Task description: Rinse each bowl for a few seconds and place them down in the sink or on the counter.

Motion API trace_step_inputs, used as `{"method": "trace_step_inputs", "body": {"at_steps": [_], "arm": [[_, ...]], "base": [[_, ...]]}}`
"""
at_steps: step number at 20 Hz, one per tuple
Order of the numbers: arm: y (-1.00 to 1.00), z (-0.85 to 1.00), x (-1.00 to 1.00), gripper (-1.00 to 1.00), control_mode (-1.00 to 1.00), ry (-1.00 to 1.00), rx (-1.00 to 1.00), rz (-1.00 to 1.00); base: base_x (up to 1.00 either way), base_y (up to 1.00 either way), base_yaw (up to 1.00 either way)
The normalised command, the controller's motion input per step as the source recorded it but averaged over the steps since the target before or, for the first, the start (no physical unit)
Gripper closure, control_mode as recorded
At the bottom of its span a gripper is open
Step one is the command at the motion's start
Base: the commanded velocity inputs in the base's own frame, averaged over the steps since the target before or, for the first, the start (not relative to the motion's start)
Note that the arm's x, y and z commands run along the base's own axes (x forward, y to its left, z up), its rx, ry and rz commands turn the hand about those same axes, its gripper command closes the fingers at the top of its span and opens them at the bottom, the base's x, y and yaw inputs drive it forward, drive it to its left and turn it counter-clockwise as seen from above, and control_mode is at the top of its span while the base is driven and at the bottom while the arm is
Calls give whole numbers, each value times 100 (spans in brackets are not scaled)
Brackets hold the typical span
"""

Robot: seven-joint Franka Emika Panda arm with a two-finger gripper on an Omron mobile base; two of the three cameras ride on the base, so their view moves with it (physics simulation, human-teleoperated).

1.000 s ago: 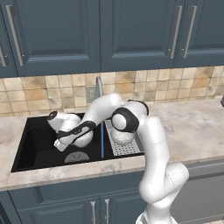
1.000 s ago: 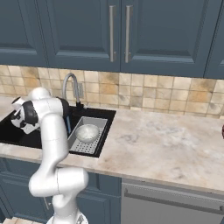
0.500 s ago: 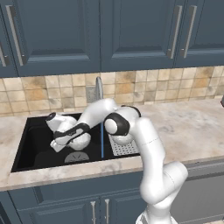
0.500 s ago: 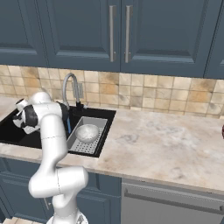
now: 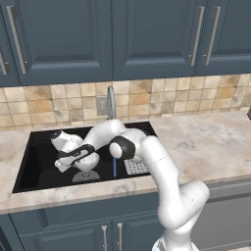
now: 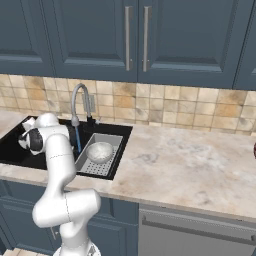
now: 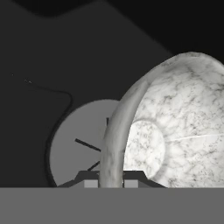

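A bowl (image 7: 175, 127) has its rim pinched between the closed fingers of the gripper (image 7: 111, 180), tilted on edge low inside the black sink (image 5: 34, 166), just above the round grey drain (image 7: 78, 144). A thin blue stream falls from the faucet (image 6: 79, 102). To the right, the second bowl (image 6: 100, 152) sits in the perforated tray (image 6: 112, 142), beside the marbled counter (image 6: 190, 170).

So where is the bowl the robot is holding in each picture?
Left base view: the held bowl is low in the sink, over the drain.
Right base view: I cannot make it out; the arm stands in front of that spot.
Hand view: the bowl fills the right half, rim pinched.
Shared landmark: the round drain.
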Motion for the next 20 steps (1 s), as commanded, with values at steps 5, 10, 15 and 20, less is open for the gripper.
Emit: {"method": "trace_step_inputs", "body": {"at_steps": [5, 10, 15, 20], "arm": [[15, -31, 35, 100, -100, 3, 3, -7], [13, -26, 36, 100, -100, 5, 7, -7], [14, -28, 37, 100, -100, 7, 7, -7], [15, -28, 32, 100, -100, 13, 2, -6]], "base": [[0, 0, 0], [0, 0, 0], [0, 0, 0], [0, 0, 0]]}}
